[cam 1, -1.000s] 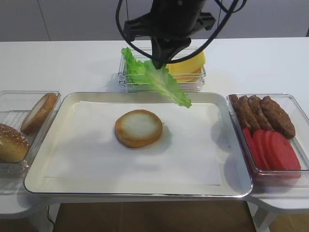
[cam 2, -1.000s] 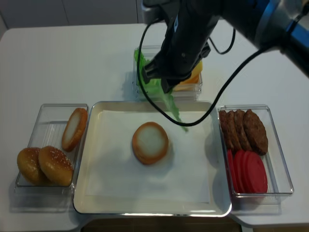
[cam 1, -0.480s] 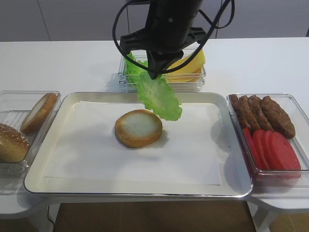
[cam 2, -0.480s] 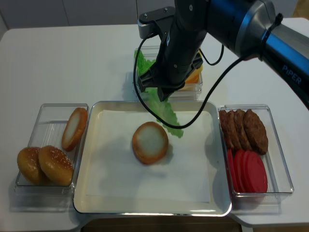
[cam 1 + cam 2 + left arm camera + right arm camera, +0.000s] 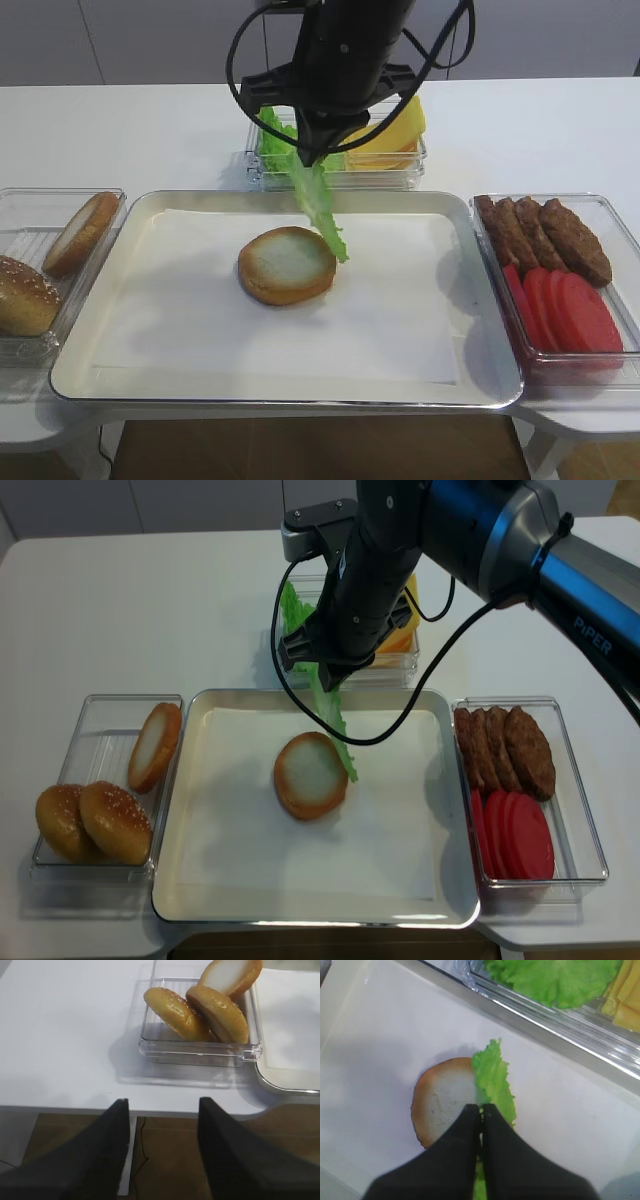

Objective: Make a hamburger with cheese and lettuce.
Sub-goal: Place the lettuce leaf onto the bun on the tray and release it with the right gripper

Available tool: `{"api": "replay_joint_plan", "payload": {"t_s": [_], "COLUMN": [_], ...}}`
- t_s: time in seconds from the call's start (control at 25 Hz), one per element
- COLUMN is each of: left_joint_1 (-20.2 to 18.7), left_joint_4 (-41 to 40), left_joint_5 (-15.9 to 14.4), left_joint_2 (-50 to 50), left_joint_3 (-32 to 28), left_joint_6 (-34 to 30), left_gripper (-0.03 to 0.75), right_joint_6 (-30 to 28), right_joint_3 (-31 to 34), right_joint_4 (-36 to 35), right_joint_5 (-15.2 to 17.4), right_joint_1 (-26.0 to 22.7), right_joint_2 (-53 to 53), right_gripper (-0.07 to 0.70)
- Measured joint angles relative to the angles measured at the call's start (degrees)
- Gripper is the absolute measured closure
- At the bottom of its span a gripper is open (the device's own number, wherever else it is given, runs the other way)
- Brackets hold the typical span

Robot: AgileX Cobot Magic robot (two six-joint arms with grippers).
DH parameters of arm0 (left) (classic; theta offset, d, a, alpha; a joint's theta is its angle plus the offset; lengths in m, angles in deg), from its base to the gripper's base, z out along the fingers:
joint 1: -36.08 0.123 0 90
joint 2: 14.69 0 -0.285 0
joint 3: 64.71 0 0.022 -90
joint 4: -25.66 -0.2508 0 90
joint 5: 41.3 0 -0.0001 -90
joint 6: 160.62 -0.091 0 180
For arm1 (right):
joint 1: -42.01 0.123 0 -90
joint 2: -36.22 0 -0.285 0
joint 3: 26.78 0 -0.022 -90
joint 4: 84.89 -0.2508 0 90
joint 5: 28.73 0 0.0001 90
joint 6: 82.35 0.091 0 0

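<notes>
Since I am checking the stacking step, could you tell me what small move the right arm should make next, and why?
Probably a short shift toward the left of the tray, then lower. The right gripper is shut on the lettuce, which hangs edge-on over the right rim of the bun rather than its middle. The bun sits bare on the tray, so centring first should let the leaf cover it.

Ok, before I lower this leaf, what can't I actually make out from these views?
- Whether the lettuce tip touches the bun or hangs above it: neither high view settles it.
- Cheese: mostly behind the arm, so slices can't be counted.
- Left gripper: only in the left wrist view, open, with its fingers cut off by the bottom edge.
</notes>
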Motion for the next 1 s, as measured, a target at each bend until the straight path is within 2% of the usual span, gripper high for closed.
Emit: {"api": "replay_joint_plan", "payload": {"t_s": [0.36, 1.0], "left_joint_1": [0.0, 0.0], "left_joint_4": [0.0, 0.0], "left_joint_5": [0.0, 0.0], "left_joint_2": [0.0, 0.0], "left_joint_3": [0.0, 0.0], "left_joint_6": [0.0, 0.0], "left_gripper": [0.379, 0.379], "right_joint_6": [0.23, 0.23], "right_joint_3": [0.0, 0.0], "right_joint_4": [-2.97, -3.99], "right_joint_5": [0.15, 0.85], "right_joint_1": [0.04, 1.54], "right_joint_2": [1.1, 1.34], "right_gripper": [0.604, 0.604]}}
